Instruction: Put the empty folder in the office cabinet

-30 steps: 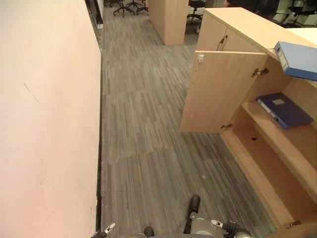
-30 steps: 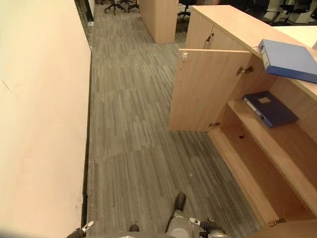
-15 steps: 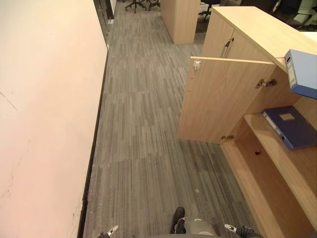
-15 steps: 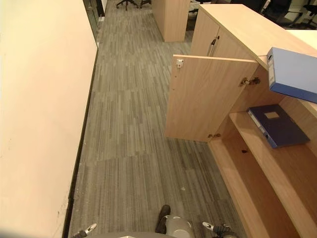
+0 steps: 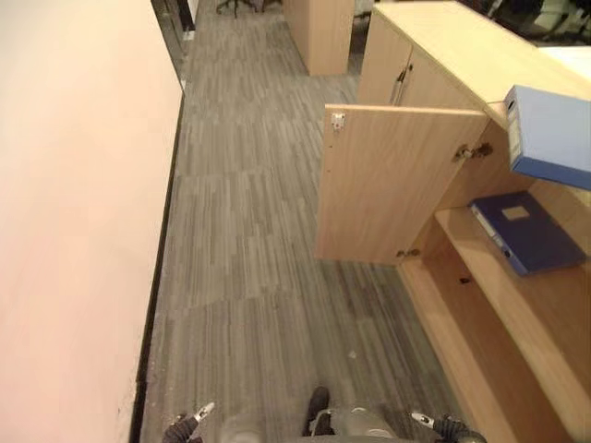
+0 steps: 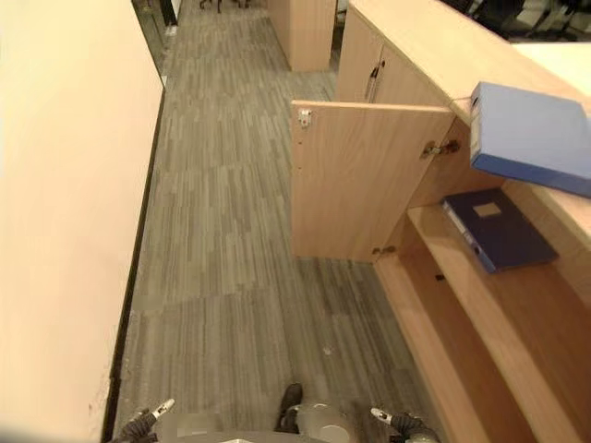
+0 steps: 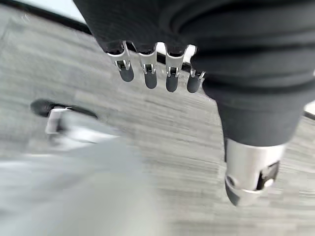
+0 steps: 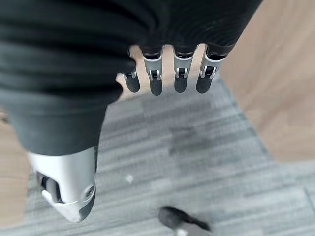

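- Light blue box folder [image 5: 551, 137] lies flat on top of the office cabinet [image 5: 462, 55], above its open door [image 5: 397, 185]; a dark blue folder [image 5: 526, 231] sits on the shelf below.
- I see both hands empty: left hand [image 7: 152, 73] and right hand [image 8: 167, 78] hang with relaxed fingers.
- I judge my right hand nearer; the folder lies up and ahead.

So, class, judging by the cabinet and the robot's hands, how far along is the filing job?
Done: the cabinet door stands open. In hand: nothing; the left hand and right hand hang open over the floor. Left: the light blue folder lies on the cabinet top, unshelved; a dark blue folder occupies the shelf.
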Available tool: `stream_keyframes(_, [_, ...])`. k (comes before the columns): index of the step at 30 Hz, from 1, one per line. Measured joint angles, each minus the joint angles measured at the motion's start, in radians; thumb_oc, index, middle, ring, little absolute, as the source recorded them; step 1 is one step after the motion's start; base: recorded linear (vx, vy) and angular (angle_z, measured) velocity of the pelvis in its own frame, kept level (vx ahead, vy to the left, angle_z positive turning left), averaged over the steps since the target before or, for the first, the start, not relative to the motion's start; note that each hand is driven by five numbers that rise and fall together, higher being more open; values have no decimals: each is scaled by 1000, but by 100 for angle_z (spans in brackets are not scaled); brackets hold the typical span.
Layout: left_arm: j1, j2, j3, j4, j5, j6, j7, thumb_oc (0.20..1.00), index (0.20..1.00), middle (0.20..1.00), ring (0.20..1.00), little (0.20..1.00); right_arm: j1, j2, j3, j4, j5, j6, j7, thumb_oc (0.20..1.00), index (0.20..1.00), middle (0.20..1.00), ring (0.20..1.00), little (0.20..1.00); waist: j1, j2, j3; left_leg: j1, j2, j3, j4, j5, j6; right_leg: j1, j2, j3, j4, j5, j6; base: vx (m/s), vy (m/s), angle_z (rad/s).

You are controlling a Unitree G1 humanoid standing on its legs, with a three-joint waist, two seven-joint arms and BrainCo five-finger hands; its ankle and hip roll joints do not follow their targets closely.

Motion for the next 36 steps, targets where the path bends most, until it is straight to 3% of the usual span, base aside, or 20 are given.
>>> stream_keyframes(1, [0,-7,9,-4,-2,-8,-1,1000,1000,1000,1000,1000,-5,-10,-4,0,0,1,-4,1000,1000,1000,1000,1000,-4,-4,3,-57,9,13,-32,11,-19,-54,-49,73,192,-42,-51,170,56,-5])
stream_keyframes(2, [-7,0,24,-4,-6,-11,0,1000,1000,1000,1000,1000,1,-10,-5,5,0,2,-10,1000,1000,1000,1000,1000,-6,-15,9,-77,15,32,-90,22,-28,-44,-62,93,196,-106,-68,99,47,35])
stream_keyframes(3, [-9,6,30,0,-13,-2,3,1000,1000,1000,1000,1000,12,-12,-4,9,0,7,-13,1000,1000,1000,1000,1000,-3,3,21,-86,30,29,-213,44,-17,-5,-45,78,175,-106,-35,170,104,0])
stream_keyframes(4, [17,10,22,-15,-29,-7,12,1000,1000,1000,1000,1000,31,-12,-2,11,0,7,-12,1000,1000,1000,1000,1000,25,-6,12,-67,15,39,-352,69,-18,12,-47,94,142,-76,-51,194,132,-28])
stream_keyframes(7, [48,4,25,-10,-54,-7,17,1000,1000,1000,1000,1000,29,-14,-1,8,0,-2,-16,1000,1000,1000,1000,1000,19,20,2,-65,5,2,-474,96,-40,65,-19,115,62,-50,-26,223,124,-29])
stream_keyframes(8, [46,-9,25,-12,-85,-10,22,1000,1000,1000,1000,1000,27,-16,-2,11,0,2,-20,1000,1000,1000,1000,1000,44,44,13,-28,7,-75,-615,114,-46,101,15,151,-2,-7,-46,236,109,-52])
stream_keyframes(9, [47,-13,25,-12,-89,-11,24,1000,1000,1000,1000,1000,29,-12,-2,11,0,2,-20,1000,1000,1000,1000,1000,50,46,14,-20,7,-96,-625,115,-47,124,20,157,-36,9,-47,285,145,-77])
stream_keyframes(12, [45,-25,26,-7,-91,-15,23,1000,1000,1000,1000,1000,19,-9,-1,16,-1,1,-21,1000,1000,1000,1000,1000,69,42,19,64,-24,-230,-714,117,-48,226,20,254,-145,35,-3,294,182,-88])
stream_keyframes(13, [48,-28,26,-5,-91,-15,23,1000,1000,1000,1000,1000,16,-11,-3,16,-1,-4,-21,1000,1000,1000,1000,1000,71,50,20,83,-28,-236,-714,117,-49,248,18,286,-170,43,8,155,116,-97])
stream_keyframes(15, [41,-27,26,-1,-91,-16,23,1000,1000,1000,1000,1000,22,-13,-3,16,-1,-4,-21,1000,1000,1000,1000,1000,56,61,15,116,-38,-215,-705,117,-48,292,10,295,-214,48,22,151,151,-39])
stream_keyframes(16, [41,-31,26,-2,-91,-18,23,1000,1000,1000,1000,1000,32,-18,-3,18,-1,-2,-21,1000,1000,1000,1000,1000,50,82,10,132,-35,-207,-705,116,-46,305,14,298,-214,36,41,198,238,-26])
stream_keyframes(17, [10,-35,24,-5,-90,-18,24,1000,1000,1000,1000,1000,50,-15,-4,25,-1,4,-22,1000,1000,1000,1000,1000,48,91,4,159,-51,-178,-714,178,-40,312,-16,322,-210,22,66,166,234,-48])
stream_keyframes(21, [-35,2,24,-22,-89,-18,34,1000,1000,1000,1000,1000,16,33,-8,29,-1,4,-17,1000,1000,1000,1000,1000,41,15,-3,178,-158,-68,-712,161,61,282,-152,314,-200,29,131,114,228,-68])
stream_keyframes(22, [-50,6,21,-50,-88,-32,34,1000,1000,1000,1000,1000,17,37,-12,13,-1,5,-16,1000,1000,1000,1000,1000,44,19,-2,200,-186,-28,-712,142,88,270,-185,309,-183,41,161,93,273,-67])
stream_keyframes(24, [-63,19,12,-45,-82,-36,34,1000,1000,1000,1000,1000,3,40,-16,5,-1,2,-14,1000,1000,1000,1000,1000,41,15,-9,211,-213,13,-714,123,109,261,-219,309,-174,39,172,46,223,-59])
stream_keyframes(28, [-65,34,-20,-41,-41,-35,34,1000,1000,1000,1000,1000,-1,39,-18,-33,0,2,-13,1000,1000,1000,1000,1000,11,38,-16,215,-237,71,-717,103,119,222,-252,312,-154,51,201,10,146,-43])
stream_keyframes(32, [-66,35,-34,-41,-27,-21,30,1000,1000,1000,1000,1000,-3,38,-44,-35,0,3,-14,1000,1000,1000,1000,1000,-7,37,-19,210,-238,139,-712,96,123,168,-260,321,-142,69,222,-24,99,-54])
stream_keyframes(36, [-68,36,-57,-45,10,-14,13,1000,1000,1000,1000,1000,-6,36,-43,-40,0,4,-13,1000,1000,1000,1000,1000,-8,39,-19,206,-217,210,-723,87,124,103,-270,293,-135,102,201,-6,67,-75])
